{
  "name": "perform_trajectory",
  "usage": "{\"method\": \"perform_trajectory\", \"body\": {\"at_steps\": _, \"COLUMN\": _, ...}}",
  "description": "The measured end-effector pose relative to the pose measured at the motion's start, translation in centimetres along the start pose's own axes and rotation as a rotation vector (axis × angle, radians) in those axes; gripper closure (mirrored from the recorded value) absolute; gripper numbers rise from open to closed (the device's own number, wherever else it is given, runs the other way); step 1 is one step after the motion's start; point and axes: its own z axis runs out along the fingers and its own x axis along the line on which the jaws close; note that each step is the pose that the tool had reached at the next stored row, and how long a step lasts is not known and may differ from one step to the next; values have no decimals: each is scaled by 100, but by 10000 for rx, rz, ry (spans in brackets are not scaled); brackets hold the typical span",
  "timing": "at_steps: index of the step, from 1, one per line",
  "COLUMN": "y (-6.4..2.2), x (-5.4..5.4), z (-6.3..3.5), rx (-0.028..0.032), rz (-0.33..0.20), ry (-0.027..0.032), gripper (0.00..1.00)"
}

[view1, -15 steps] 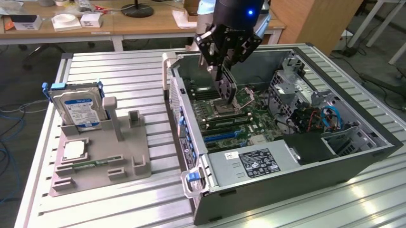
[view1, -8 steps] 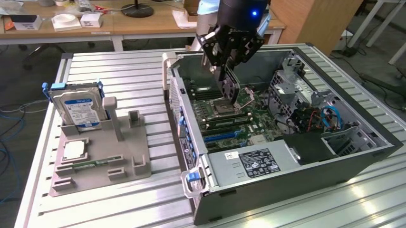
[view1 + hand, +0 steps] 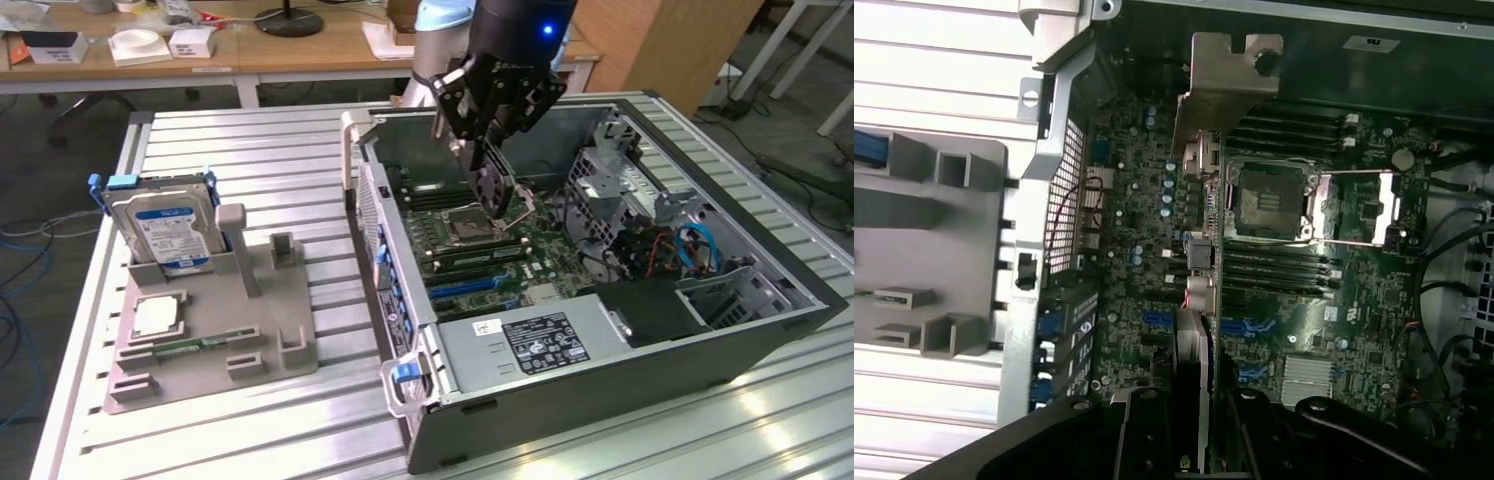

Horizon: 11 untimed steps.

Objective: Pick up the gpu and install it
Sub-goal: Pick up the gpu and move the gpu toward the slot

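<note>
Gripping the graphics card (image 3: 493,188) by one end, the gripper (image 3: 483,150) hangs above the open computer case (image 3: 627,375), fingers closed on it. The card stands on edge high over the motherboard (image 3: 537,266), beside the processor socket (image 3: 467,222), its silver bracket (image 3: 1229,85) at the end away from the fingers. A hard drive (image 3: 163,225) stands in the grey holder (image 3: 260,345) outside the case

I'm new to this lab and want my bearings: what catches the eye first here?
The black gripper holds a thin dark expansion card with a silver bracket over the green motherboard inside the open dark computer case. On the exterior view's left, a silver hard drive with a blue-white label stands in a grey holder.
</note>
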Motion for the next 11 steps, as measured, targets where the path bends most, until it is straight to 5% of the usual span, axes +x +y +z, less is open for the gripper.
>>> {"method": "perform_trajectory", "body": {"at_steps": 11, "y": -13, "x": -148, "z": 10, "rx": 2, "rz": -53, "ry": 3, "gripper": 73}}
